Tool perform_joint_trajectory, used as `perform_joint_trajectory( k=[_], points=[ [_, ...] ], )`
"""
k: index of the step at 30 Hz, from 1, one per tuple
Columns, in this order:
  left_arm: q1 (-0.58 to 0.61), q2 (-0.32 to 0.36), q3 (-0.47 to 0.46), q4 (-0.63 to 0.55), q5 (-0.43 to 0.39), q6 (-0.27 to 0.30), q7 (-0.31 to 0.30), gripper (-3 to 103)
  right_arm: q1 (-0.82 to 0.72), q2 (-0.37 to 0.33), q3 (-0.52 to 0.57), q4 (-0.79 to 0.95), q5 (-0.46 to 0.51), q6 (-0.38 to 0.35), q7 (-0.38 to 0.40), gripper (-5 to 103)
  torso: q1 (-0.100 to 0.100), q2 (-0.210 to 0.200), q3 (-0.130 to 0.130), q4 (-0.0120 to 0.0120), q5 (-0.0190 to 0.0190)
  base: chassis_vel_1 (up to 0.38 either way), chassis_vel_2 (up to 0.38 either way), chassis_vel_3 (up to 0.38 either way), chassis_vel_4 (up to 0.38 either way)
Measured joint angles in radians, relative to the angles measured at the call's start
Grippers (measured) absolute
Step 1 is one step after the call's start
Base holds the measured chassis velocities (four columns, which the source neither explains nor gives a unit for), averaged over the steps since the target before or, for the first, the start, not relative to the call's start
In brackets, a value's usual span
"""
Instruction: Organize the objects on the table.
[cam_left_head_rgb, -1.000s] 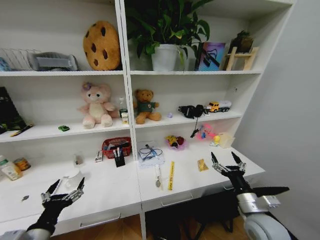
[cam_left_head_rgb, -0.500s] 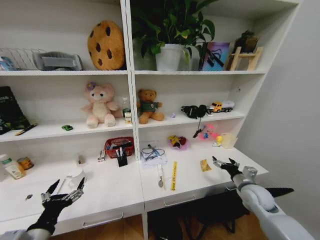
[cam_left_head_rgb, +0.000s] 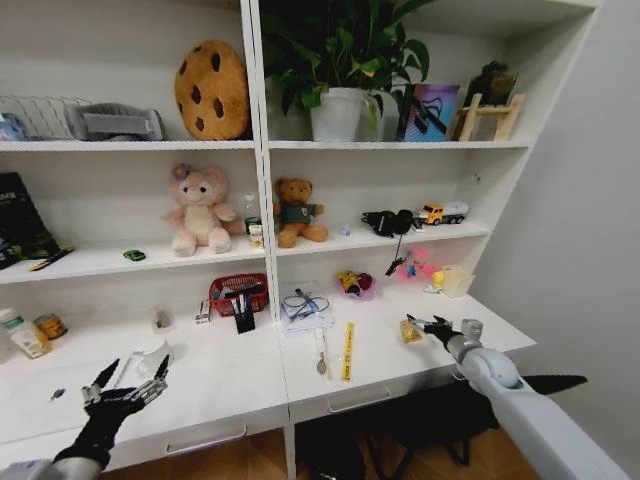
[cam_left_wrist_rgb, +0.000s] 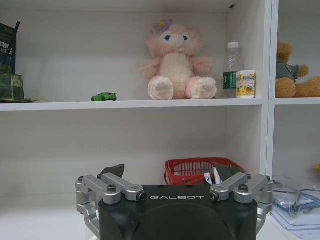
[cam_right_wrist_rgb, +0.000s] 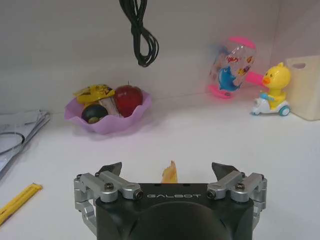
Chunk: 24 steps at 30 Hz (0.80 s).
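Head view: the right gripper (cam_left_head_rgb: 424, 326) reaches over the right section of the white table (cam_left_head_rgb: 220, 385), its fingers spread, poised just beside a small orange packet (cam_left_head_rgb: 408, 331) that lies on the desk top. In the right wrist view the same packet (cam_right_wrist_rgb: 169, 173) shows between the 2 parted fingertips of the right gripper (cam_right_wrist_rgb: 167, 170), with nothing pinched. Beyond it on the table sit a purple bowl (cam_right_wrist_rgb: 108, 112) of small items, a pink and blue toy bottle (cam_right_wrist_rgb: 233, 67), a yellow duck toy (cam_right_wrist_rgb: 273, 91) and a black cord (cam_right_wrist_rgb: 139, 33) hanging from above. A yellow ruler (cam_left_head_rgb: 346, 350) lies on the table left of the packet, near a stack of papers (cam_left_head_rgb: 303, 311).

The left gripper (cam_left_head_rgb: 127, 382) hovers high over the left section of the table, fingers spread and empty. From the left wrist view a red basket (cam_left_wrist_rgb: 202, 171) stands at the back of the table, and a tiny green toy car (cam_left_wrist_rgb: 104, 96) rests on the shelf above, well apart from a pink plush toy (cam_left_wrist_rgb: 176, 62).
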Motion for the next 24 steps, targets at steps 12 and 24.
perform_joint_trajectory(
  k=[12,24],
  points=[
    [0.000,0.000,0.000,0.000,0.000,0.000,0.000,100,0.034,0.027,-0.054,-0.065,-0.026,0.033,0.002,76,0.000,0.000,0.000,-0.0001,-0.0002,0.000,0.000,0.000,0.000],
    [0.000,0.000,0.000,0.000,0.000,0.000,0.000,100,0.023,0.031,-0.035,-0.063,-0.026,0.041,0.006,32,0.000,0.000,0.000,0.0000,-0.0002,0.000,0.000,0.000,0.000]
  ],
)
